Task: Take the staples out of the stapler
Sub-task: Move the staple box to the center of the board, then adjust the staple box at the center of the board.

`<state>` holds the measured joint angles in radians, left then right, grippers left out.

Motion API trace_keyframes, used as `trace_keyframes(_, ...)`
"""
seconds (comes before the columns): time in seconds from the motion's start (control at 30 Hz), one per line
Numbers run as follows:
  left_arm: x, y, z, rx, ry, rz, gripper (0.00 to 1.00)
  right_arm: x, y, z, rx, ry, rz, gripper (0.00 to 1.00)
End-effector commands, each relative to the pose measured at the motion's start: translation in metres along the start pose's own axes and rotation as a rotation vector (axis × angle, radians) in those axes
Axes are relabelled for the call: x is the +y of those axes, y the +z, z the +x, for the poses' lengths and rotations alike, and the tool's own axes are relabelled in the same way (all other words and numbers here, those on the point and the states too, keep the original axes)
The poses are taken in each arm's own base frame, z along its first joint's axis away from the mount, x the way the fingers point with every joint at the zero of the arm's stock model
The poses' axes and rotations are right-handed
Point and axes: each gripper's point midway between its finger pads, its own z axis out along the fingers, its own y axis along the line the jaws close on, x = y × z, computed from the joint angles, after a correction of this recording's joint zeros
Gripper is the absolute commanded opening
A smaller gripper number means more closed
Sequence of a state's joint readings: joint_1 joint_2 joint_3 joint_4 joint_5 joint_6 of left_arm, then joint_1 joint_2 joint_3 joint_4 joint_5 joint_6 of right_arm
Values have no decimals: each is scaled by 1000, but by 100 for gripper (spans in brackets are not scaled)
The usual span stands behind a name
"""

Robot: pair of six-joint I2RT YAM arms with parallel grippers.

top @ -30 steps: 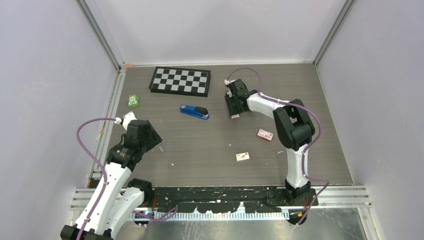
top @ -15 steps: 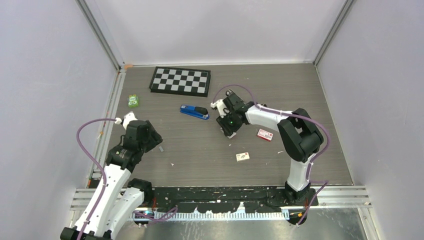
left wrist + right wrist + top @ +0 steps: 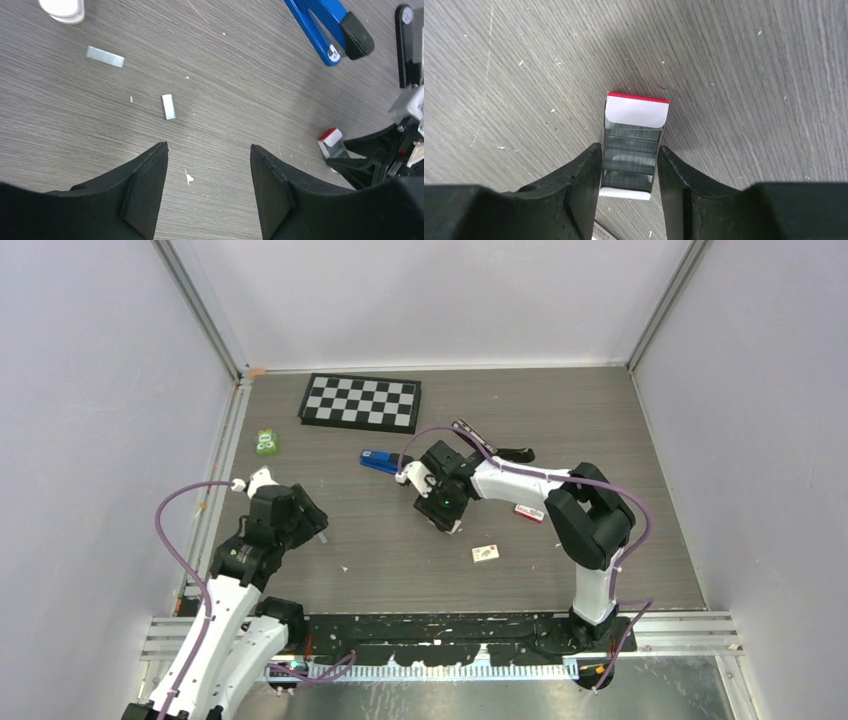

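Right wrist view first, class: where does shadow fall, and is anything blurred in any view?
Right wrist view: soft shadow on the table beyond the staple box, grain sharp, tool black, featureless. Left wrist view: stapler crisp, no glare. Top view: even light, small items lack detail.

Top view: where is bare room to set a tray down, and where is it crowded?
Free: the far right corner, between the checkerboard and the right wall; also the near strip between the small box and the arm bases. Crowded: the middle, around the stapler, right gripper and red box.
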<state>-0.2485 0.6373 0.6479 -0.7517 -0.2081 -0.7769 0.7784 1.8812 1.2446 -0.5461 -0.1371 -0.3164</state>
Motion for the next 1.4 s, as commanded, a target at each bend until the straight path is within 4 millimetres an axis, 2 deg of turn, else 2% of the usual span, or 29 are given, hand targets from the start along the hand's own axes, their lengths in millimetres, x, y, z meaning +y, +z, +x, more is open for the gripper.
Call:
trace_keyframes(0.0,-22,-3,3,14,12,130,63,15,-20,-16,-14,77,-95,53)
trace_keyframes(0.2,-60,-13,29,94,45,419,63,22,-61,-37,-128,147,-201,61)
trace_keyframes(0.3,-75,-16,44,151,11,537,57,17,-68,-32,-141,139,-215,61)
trace_keyframes(0.37,-79,-13,56,203,-40,565,50,2,-67,-20,-120,134,-189,57)
trace_keyframes(0.4,-78,-10,62,228,-57,558,45,-6,-67,-14,-106,136,-186,53)
trace_keyframes(0.5,-76,-1,76,271,-75,532,26,-41,-59,4,-58,227,-102,21)
trace_keyframes(0.57,-79,5,82,278,-80,522,12,-56,-51,18,-5,245,-25,14)
trace_keyframes(0.6,-81,8,85,279,-82,521,8,-56,-46,23,9,254,-19,13)
trace_keyframes(0.73,-97,20,102,292,-39,513,2,-52,-27,32,59,318,-31,7)
trace_keyframes(0.8,-105,29,119,327,-2,501,1,-49,-21,34,74,348,-49,7)
trace_keyframes(1.03,-128,61,154,380,28,483,2,-20,-15,34,84,413,-190,4)
trace_keyframes(1.2,-146,78,163,400,39,484,3,0,-15,29,70,438,-261,4)
trace_keyframes(1.37,-156,94,171,425,59,463,4,15,-13,24,64,470,-327,4)
